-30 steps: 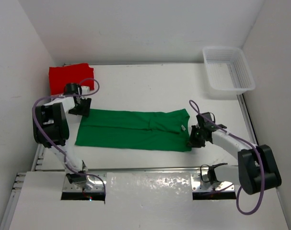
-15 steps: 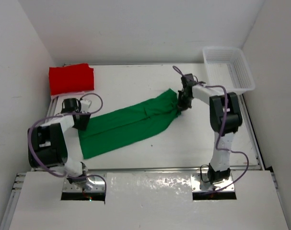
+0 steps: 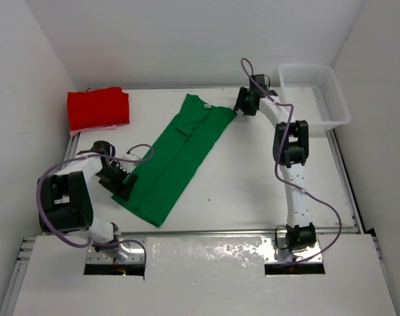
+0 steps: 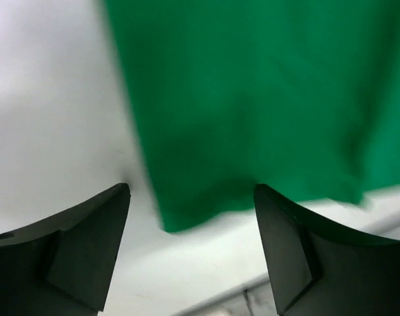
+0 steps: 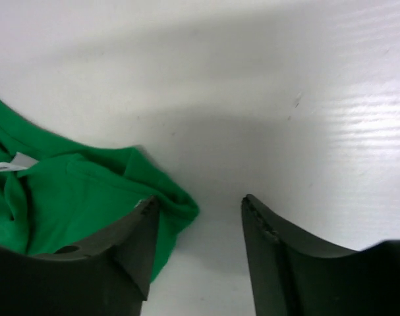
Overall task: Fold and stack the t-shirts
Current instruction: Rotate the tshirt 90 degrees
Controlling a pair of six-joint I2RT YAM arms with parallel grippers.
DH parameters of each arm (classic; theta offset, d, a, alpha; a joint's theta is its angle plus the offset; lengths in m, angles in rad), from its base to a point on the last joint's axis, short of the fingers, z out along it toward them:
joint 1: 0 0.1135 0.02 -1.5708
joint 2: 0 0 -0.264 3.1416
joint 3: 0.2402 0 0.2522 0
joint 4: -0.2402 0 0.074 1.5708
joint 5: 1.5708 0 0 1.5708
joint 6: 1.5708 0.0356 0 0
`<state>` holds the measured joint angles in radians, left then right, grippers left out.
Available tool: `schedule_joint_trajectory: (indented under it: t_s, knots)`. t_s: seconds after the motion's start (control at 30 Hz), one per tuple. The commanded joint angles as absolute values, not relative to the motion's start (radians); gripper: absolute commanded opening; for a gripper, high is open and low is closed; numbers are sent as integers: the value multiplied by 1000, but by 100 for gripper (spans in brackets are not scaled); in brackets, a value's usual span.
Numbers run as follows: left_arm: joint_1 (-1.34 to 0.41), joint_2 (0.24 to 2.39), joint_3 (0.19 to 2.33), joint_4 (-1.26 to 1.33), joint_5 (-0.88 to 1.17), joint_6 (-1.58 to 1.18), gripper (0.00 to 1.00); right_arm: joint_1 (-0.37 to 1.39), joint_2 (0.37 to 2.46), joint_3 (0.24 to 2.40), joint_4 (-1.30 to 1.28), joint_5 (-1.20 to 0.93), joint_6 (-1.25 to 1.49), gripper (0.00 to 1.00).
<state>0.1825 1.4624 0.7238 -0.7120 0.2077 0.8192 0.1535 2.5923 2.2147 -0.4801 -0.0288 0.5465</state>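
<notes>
Lying slantwise on the white desk (image 3: 252, 178), a folded green cloth t-shirt (image 3: 176, 158) is seen
Left gripper (image 4: 192, 191) and right gripper (image 5: 198, 201) are held released at its ends

The long t-shirt (image 3: 176, 158) is lying slantwise on the desk (image 3: 252, 178) between my left claw (image 3: 124, 187) and my right claw (image 3: 239, 108). The folded t-shirt (image 3: 97, 108) is sitting far-left, the basket (image 3: 298, 120) far-right.

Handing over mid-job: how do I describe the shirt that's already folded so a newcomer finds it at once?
Look to the far-left corner of the table, against the left wall. The red t-shirt lies there, folded into a compact rectangle. The only other shirt in view, the green t-shirt, is spread long and diagonal across the middle.
</notes>
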Motion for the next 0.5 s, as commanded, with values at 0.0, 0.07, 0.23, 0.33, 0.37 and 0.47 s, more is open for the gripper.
schedule_joint_trajectory:
  t_s: [0.0,0.07,0.23,0.33,0.37,0.47]
  knots:
    - [205,1476,813,-945,366,864,76,94,2588,2242,-442,-124,517,54]
    - [230,1476,889,-991,393,862,80,97,2571,2305,-416,-161,492,62]
    - [239,1476,998,-1052,374,833,85,98,2349,2179,-348,-146,492,67]
    - [242,1447,1008,-1066,342,827,86,123,2168,2000,-444,-97,518,64]
    - [253,1434,1014,-1048,322,815,86,138,2108,1917,-462,-80,526,63]
    - [288,1394,1028,-931,284,675,86,261,1828,1466,-361,-41,632,60]
